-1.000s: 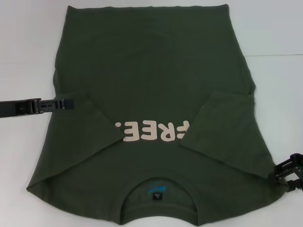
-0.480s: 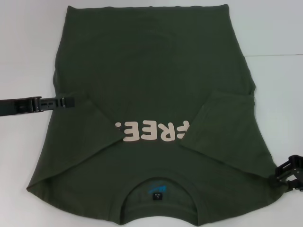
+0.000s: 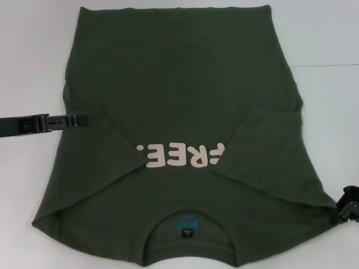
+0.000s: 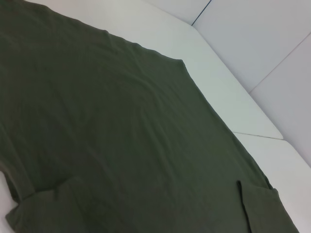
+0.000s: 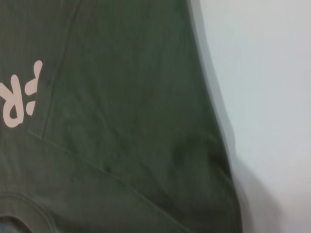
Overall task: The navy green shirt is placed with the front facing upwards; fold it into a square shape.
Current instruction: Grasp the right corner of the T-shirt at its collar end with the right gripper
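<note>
we can't tell if the left gripper point(image 3: 81, 119) is clenched or released, it sits flat at the shirt's left edge. right gripper point(image 3: 348, 208) has slid off toward the frame edge over the last sec, jaw state also unclear. the navy green shirt point(image 3: 179, 84) lies flat on the white table point(image 3: 325, 33), both sleeves folded in over the free! print point(image 3: 180, 157), so imo next is the lengthwise fold.

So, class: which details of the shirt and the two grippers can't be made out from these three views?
- "FREE!" print: partly covered by folded-in sleeves.
- Neck label text: too small.
- Left gripper: can't tell if clenched or released.
- Right gripper: cut off by the head view's right edge.
</note>
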Available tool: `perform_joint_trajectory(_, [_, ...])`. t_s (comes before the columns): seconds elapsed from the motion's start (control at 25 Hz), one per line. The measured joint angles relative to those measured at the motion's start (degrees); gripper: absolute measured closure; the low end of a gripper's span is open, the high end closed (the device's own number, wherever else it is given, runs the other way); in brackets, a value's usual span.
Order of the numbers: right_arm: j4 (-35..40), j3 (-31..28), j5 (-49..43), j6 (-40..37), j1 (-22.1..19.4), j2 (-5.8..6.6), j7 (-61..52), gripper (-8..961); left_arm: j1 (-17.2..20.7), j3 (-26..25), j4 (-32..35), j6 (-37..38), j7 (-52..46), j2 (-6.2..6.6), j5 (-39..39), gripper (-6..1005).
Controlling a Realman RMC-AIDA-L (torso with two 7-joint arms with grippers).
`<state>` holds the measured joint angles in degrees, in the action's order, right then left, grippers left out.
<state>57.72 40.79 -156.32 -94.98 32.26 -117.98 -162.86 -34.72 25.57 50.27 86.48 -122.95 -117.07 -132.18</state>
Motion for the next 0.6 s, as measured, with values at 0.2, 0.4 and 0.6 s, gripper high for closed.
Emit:
perform_joint_trajectory(0.2, [0.25,-0.13,0.20,-0.17,-0.17,-0.04,0.35,889,0.02,0.00,0.00,0.00,0.00,0.00,0.00,88])
perform_joint_trajectory(0.4, [0.28,-0.55,1.89,-0.17,-0.37,-0.17,2.12,909,0.52,-0.09,0.23,1.03,-1.46,0.45,-0.52,94])
perform_joint_trajectory(0.6, [0.32,-0.63,3.61,-0.14,-0.70,-0.54,4.09,909,0.36,-0.50,3.32,6.68,-8.47,2.27,-6.96,100])
